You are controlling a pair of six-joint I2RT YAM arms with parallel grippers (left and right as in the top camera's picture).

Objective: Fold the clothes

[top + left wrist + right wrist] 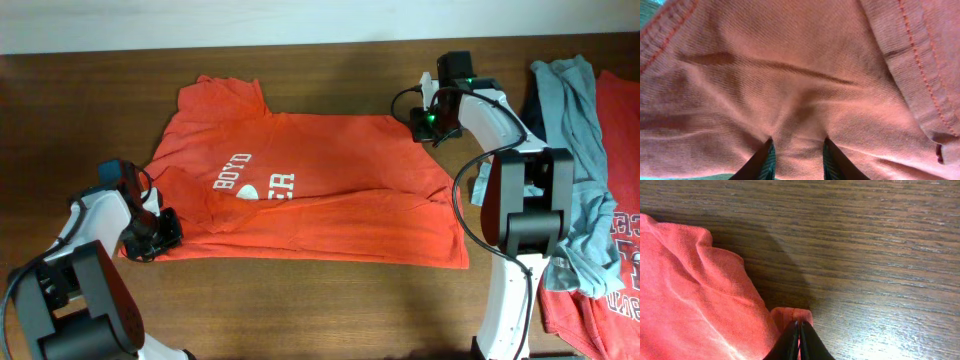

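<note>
**Both jaws pinch the spread shirt's corners**

Cloth of the orange-red T-shirt fills the left wrist view, bunched between the left jaws, which are clamped on its near-left corner. The right jaws are pressed together on a small fold at the far-right corner. The shirt lies spread on the desk, print up. It looks light, limp and quick to wrinkle, so hems and corners seem the sensible holds. A grey-blue shirt lies heaped on the right.

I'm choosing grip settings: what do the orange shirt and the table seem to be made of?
The orange shirt: soft matte knit, probably cotton jersey; fine ribbed weave, stitched hems and creases show. The table: dark wood or wood-look laminate, slight sheen, streaky grain.
</note>
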